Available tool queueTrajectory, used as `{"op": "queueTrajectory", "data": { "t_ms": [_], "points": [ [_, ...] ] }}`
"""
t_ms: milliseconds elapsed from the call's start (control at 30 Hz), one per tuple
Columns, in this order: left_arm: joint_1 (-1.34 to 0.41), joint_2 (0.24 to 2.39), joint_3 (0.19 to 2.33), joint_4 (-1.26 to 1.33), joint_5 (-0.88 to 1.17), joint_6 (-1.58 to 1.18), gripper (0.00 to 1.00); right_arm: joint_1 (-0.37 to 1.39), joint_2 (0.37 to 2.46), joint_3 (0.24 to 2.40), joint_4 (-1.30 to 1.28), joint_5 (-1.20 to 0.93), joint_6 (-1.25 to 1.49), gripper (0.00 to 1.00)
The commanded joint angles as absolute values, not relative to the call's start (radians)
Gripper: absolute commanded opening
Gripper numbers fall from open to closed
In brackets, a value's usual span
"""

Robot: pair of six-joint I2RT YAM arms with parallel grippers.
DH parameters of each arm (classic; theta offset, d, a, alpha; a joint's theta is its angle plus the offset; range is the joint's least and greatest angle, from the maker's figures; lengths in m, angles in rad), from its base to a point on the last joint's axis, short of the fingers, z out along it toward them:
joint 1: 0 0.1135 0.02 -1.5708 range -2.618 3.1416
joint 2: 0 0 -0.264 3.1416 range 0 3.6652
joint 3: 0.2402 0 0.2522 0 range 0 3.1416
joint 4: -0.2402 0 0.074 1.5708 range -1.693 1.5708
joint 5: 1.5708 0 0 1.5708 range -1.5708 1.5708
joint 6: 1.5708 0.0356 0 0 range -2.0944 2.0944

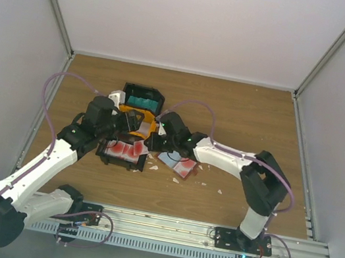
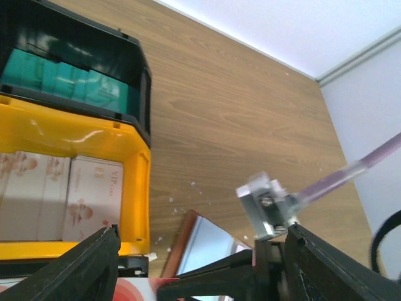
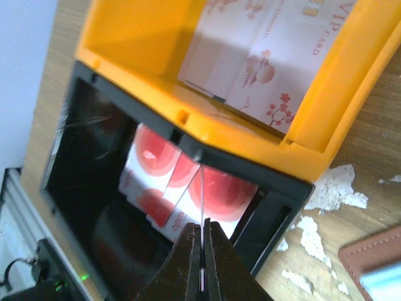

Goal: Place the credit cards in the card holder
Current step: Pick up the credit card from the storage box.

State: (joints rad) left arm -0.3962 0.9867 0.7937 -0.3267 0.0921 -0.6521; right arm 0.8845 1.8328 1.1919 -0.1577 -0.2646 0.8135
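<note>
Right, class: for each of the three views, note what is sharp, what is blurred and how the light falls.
Top view: soft even light, faint shadows, fine detail mushy. Left wrist view: table grain crisp, left pincer blurred and dark. Right wrist view: yellow bin sharp, red cards bright inside the shadowed black bin, right pincer out of focus.

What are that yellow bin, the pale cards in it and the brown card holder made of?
The yellow bin looks like moulded plastic: smooth, slightly glossy walls. The pale credit cards seem thin printed plastic, possibly coated card; they lie flat with a sheen. The card holder looks like reddish-brown leather or imitation: matte grain, apparent stitching along its edge.
</note>
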Motion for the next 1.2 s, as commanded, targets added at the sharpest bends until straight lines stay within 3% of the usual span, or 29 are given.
{"op": "queueTrajectory", "data": {
  "t_ms": [0, 267, 533, 800, 900, 1000, 1167],
  "points": [
    [-0.388, 0.984, 0.809, -0.265, 0.216, -0.576, 0.74, 0.849, 1.68, 1.127, -0.173, -0.298, 0.661, 0.01],
    [-0.388, 0.989, 0.853, -0.351, 0.412, -0.349, 0.86, 0.676, 1.276, 0.927, -0.202, -0.476, 0.458, 0.01],
    [-0.388, 1.018, 1.005, -0.428, 0.68, -0.167, 0.92, 0.648, 1.012, 0.853, -0.287, -0.632, 0.234, 0.01],
    [-0.401, 1.072, 1.025, -0.43, 1.113, -0.071, 0.97, 0.649, 0.956, 0.847, -0.32, -0.707, 0.145, 0.0],
    [-0.444, 1.105, 1.036, -0.42, 1.148, -0.05, 0.99, 0.649, 0.971, 0.849, -0.311, -0.751, 0.126, 0.0],
    [-0.491, 1.142, 1.047, -0.453, 1.067, -0.026, 0.94, 0.65, 0.986, 0.857, -0.309, -0.772, 0.123, 0.01],
    [-0.561, 1.203, 1.048, -0.493, 1.017, 0.012, 0.68, 0.65, 1.008, 0.856, -0.334, -0.783, 0.105, 0.01]
  ]
}}
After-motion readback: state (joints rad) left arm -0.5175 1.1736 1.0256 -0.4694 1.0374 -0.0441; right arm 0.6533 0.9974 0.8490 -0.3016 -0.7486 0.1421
